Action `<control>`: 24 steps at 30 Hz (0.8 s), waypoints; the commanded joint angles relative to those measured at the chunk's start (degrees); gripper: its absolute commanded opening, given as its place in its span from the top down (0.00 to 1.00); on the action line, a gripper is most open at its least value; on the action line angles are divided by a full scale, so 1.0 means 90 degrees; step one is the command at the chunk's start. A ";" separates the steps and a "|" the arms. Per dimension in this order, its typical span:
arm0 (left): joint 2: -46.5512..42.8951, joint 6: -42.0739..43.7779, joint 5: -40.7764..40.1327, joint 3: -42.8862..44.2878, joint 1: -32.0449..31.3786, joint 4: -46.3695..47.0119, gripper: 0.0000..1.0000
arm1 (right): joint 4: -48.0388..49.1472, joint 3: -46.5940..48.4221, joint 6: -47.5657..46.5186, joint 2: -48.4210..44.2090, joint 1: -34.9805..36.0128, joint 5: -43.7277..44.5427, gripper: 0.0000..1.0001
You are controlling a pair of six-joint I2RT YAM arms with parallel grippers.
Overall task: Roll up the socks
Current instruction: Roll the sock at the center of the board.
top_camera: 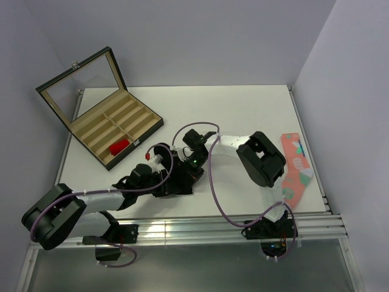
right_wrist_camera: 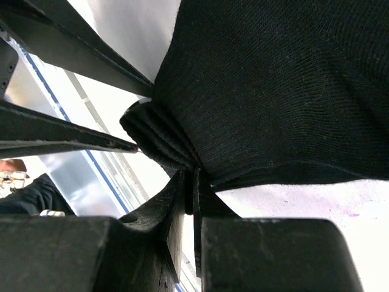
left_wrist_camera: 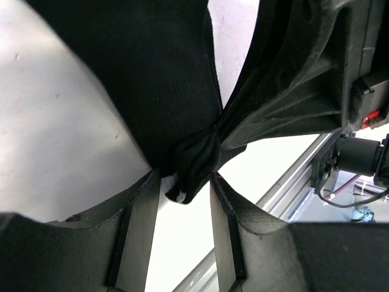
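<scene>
The white bench [top_camera: 243, 109] shows bare surface from its middle to the far edge. An open glass-lidded box [top_camera: 97, 131] sits at the far left corner. Both arms meet near the front edge over the black sock [left_wrist_camera: 158, 91]. The left jaws are narrowly parted and are still closing around a bunched fold of it; the right jaws are almost closed and pinch its hem. A salmon-pink sock [top_camera: 296, 167] lies along the right edge. The red sock [top_camera: 120, 146] lies in a box compartment.

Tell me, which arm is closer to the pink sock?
Right. The right arm's elbow is just left of the pink sock; the left arm lies far to its left.
</scene>
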 commanded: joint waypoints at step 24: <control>0.0795 0.0010 -0.0691 0.0533 -0.0216 -0.0522 0.99 | 0.0108 -0.0064 -0.0114 -0.0050 -0.0010 0.0733 0.93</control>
